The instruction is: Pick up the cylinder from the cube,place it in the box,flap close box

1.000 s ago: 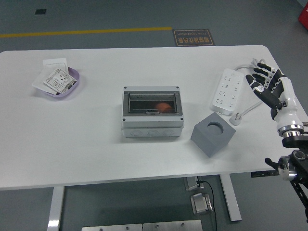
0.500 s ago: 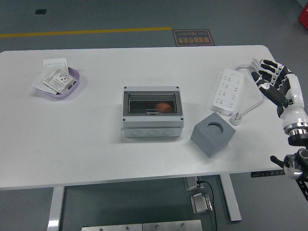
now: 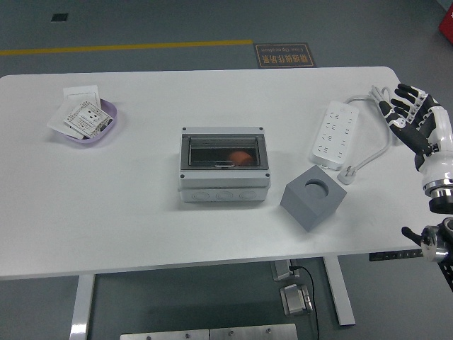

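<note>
While my right hand (image 3: 416, 124) draws back to the table's right edge, fingers spread and holding nothing, the cube (image 3: 312, 196) shows an empty socket. An orange shape, likely the cylinder (image 3: 241, 157), lies inside the box (image 3: 224, 166) under its lowered clear flap. Task looks finished.

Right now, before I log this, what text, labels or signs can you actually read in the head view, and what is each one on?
Floor sign beyond the table: two lines of print, too blurred to read.
Printed cards in the purple dish: markings too small to read.
Power strip: no readable label.
Box and grey cube: no text visible.
</note>
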You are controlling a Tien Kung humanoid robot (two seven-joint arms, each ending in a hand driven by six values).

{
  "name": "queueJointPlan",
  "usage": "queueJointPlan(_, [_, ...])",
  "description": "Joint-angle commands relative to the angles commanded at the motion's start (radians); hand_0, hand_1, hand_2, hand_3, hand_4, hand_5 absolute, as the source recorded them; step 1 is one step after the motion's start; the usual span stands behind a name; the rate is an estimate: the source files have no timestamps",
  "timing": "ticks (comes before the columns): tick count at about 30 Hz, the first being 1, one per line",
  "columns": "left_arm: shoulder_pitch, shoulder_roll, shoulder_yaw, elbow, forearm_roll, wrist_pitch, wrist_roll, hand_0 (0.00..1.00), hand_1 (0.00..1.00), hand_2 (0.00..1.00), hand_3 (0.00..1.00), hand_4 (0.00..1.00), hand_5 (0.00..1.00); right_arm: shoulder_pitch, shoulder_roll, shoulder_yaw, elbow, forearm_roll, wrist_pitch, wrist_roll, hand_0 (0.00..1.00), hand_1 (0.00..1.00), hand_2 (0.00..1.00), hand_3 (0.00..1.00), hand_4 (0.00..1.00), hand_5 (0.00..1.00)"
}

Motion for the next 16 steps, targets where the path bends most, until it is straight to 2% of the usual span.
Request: queueJointPlan(16, [-0.007, -0.004, -0.045, 0.000, 0.044, -0.001, 0.010, 0.665, 0.722, 0.638, 0.657, 0.574, 0.067, 0.014, -0.005, -0.014, 0.005, -0.015, -0.008, -0.008, 0.821, 0.758, 0.794, 0.743, 0.906, 0.298])
